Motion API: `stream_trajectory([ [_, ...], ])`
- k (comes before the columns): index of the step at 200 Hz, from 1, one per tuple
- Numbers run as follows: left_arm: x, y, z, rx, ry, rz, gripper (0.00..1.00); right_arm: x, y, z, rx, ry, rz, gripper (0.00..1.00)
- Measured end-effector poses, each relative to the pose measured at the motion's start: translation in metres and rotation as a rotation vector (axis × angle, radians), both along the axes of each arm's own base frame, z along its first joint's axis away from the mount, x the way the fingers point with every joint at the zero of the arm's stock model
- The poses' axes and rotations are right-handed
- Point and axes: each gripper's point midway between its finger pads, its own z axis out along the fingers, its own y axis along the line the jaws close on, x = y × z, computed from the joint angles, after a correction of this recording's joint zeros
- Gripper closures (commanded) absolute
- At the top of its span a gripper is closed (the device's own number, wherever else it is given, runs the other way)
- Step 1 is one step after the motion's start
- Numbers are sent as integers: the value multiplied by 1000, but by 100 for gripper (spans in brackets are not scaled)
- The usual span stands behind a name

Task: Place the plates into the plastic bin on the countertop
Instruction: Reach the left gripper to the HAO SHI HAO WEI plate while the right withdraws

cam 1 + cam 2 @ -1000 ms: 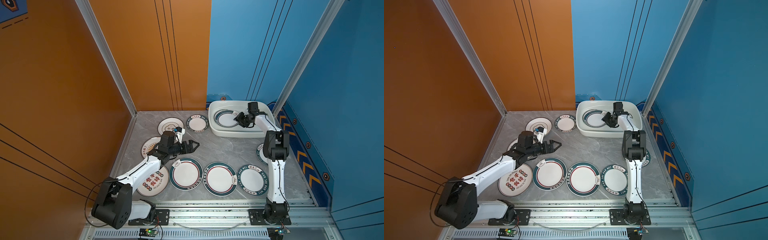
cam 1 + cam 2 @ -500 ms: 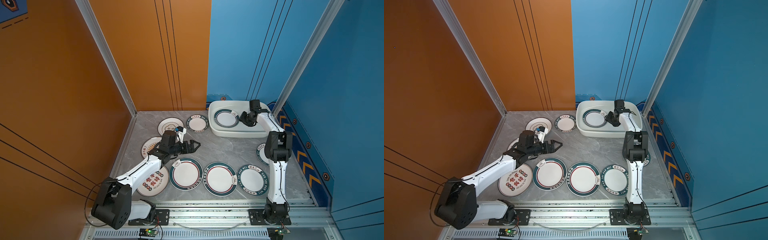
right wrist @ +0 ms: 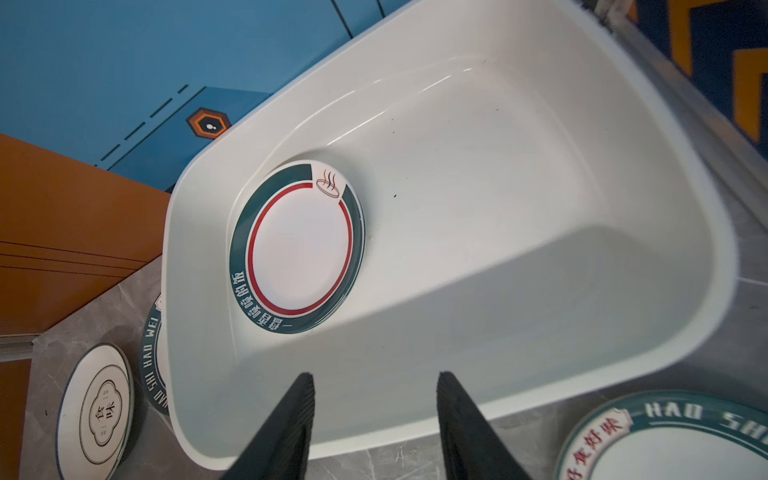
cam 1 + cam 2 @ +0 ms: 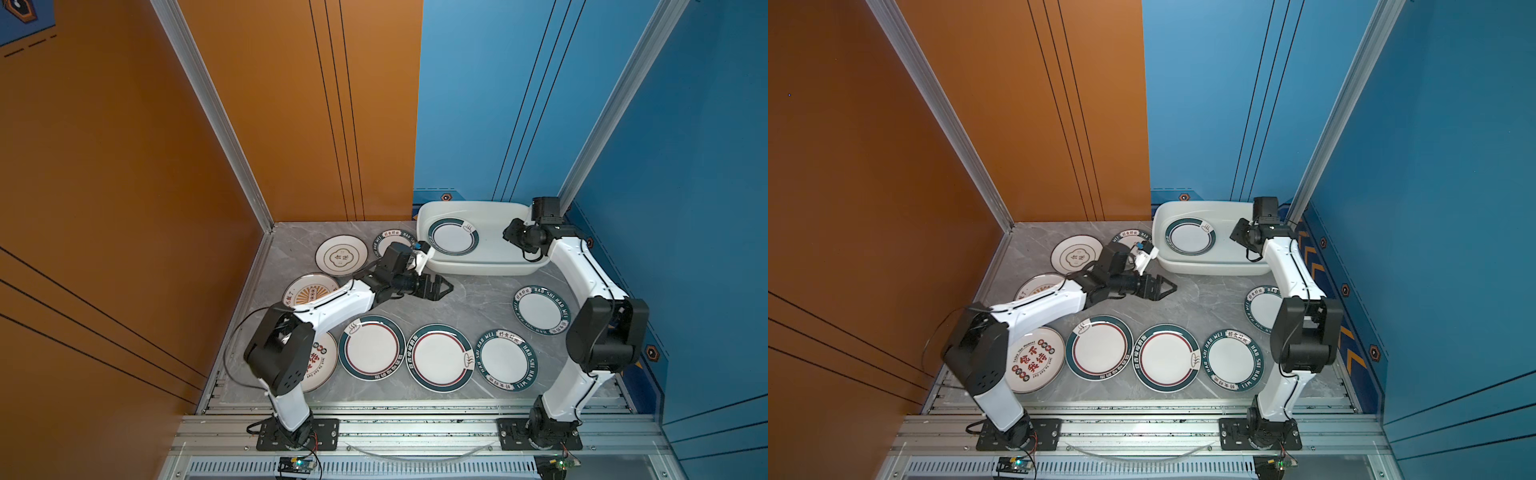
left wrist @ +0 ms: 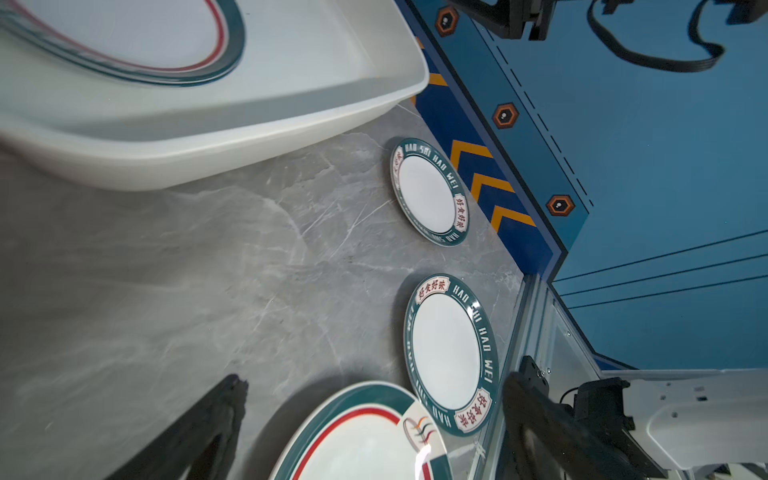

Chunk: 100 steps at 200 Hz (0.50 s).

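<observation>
The plastic bin [image 4: 482, 268] sits at about 1 o'clock on the countertop [image 4: 478, 303]. One red-lined plate [image 4: 453, 237] lies flat in its 9 o'clock half. That placing leaves the 3 o'clock half bare, with room enough, I judge, for another plate beside it. I can count eight more plates [image 4: 372, 347] lying flat on the grey surface. Four are in a row along the 6 o'clock edge, one is at 3 o'clock, and three lie between 9 and 12 o'clock. Three of the eight are partly hidden under the left arm.

The right gripper [image 3: 376, 395] hovers above the bin's bare half, jaws about half apart. Nothing is between them, and the right wrist view shows only the bin's floor and wall in the gap.

The left gripper [image 4: 444, 287] hangs well above bare countertop, just to the 6 o'clock side of the bin's front wall, with its fingers pointing toward 3 o'clock. Its jaws are spread wide and empty — wide, I think, because a plate lying flat can only be taken by its rim. The nearest plates lie a little further toward 6 o'clock, so a short reach that way seems the likely next call.
</observation>
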Motion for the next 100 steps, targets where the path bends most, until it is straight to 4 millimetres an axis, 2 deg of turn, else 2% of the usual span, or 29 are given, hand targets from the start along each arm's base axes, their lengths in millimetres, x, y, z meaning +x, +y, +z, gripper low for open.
stream_trajectory([
  [22,-7,-38,-14,18,-8,-104,5,-38,-22,-19,3,39,-46,48],
  [59,-17,-77,-53,64,42,-185,6,-105,-48,-66,17,138,-127,48],
  [80,-18,-93,-70,76,65,-201,6,-132,-57,-72,24,140,-163,48],
  [100,-15,-108,-78,71,84,-201,6,-146,-64,-71,29,122,-187,48],
])
